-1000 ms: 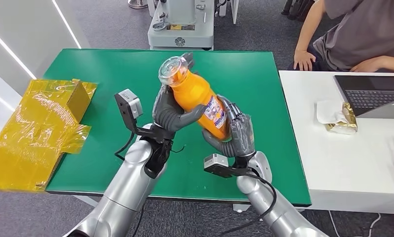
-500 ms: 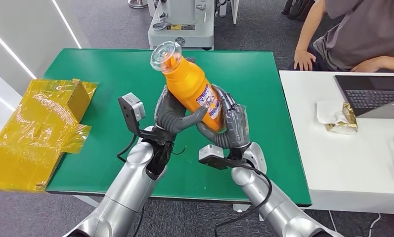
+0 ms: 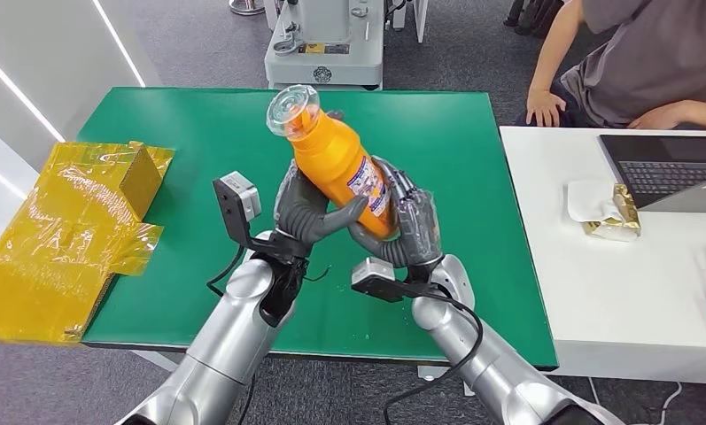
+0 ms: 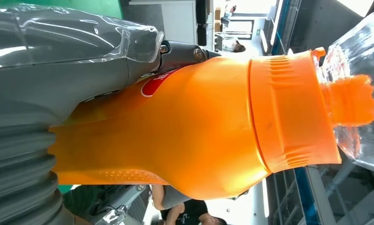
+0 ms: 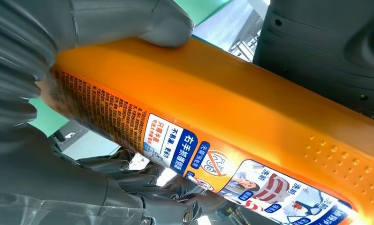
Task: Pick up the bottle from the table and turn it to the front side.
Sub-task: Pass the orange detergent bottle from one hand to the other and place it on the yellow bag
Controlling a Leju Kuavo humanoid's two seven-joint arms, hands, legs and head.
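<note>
An orange bottle (image 3: 340,168) with a clear cap (image 3: 292,110) is held up above the green table (image 3: 198,133), tilted with its cap toward the far left. My left hand (image 3: 309,208) grips its lower body from the left, thumb across the front. From the right, my right hand (image 3: 402,232) grips the bottom end, fingers along the bottle's right side. The left wrist view has the orange bottle (image 4: 199,126) with its ribbed collar and clear cap (image 4: 358,89) close up. In the right wrist view the label (image 5: 213,159) faces the camera.
A crumpled yellow film sheet with a box (image 3: 74,221) lies at the table's left edge. A grey machine base (image 3: 324,44) stands behind the table. A person (image 3: 632,62) sits at a white table (image 3: 615,292) on the right, with a laptop (image 3: 668,168) and a wrapped packet (image 3: 615,212).
Both hands have carried the bottle slightly left and toward me. The cap end has swung further left and the bottle stands a little more upright.
</note>
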